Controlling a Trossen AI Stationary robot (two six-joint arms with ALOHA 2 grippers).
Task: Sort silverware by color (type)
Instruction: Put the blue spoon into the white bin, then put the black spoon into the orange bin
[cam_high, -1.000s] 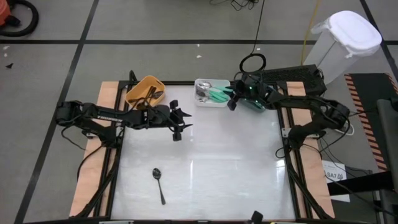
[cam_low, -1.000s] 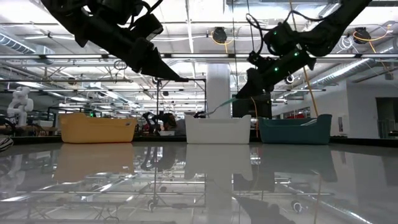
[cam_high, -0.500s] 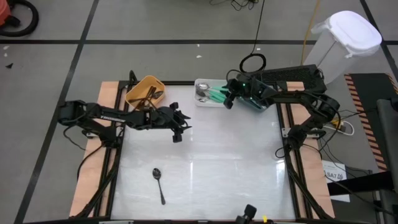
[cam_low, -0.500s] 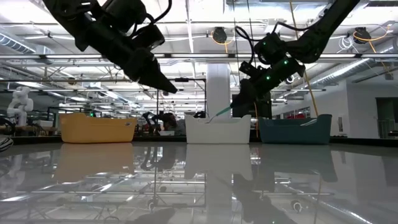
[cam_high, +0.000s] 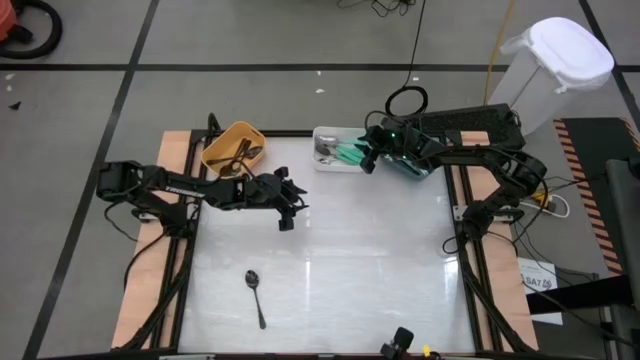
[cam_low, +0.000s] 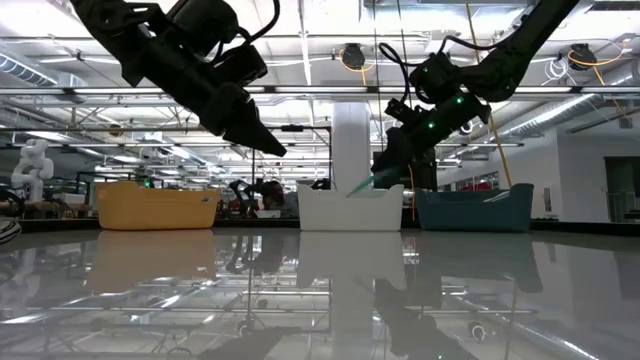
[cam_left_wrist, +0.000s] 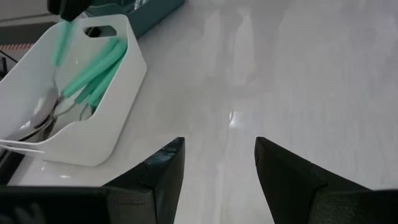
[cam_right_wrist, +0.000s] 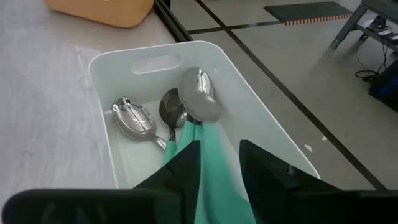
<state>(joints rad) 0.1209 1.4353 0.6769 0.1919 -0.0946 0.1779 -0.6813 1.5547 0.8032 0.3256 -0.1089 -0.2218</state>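
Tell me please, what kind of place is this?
Probably a robotics lab or workshop hall: ceiling trusses and lights, a white humanoid robot in the background, and a taped concrete floor around the table.
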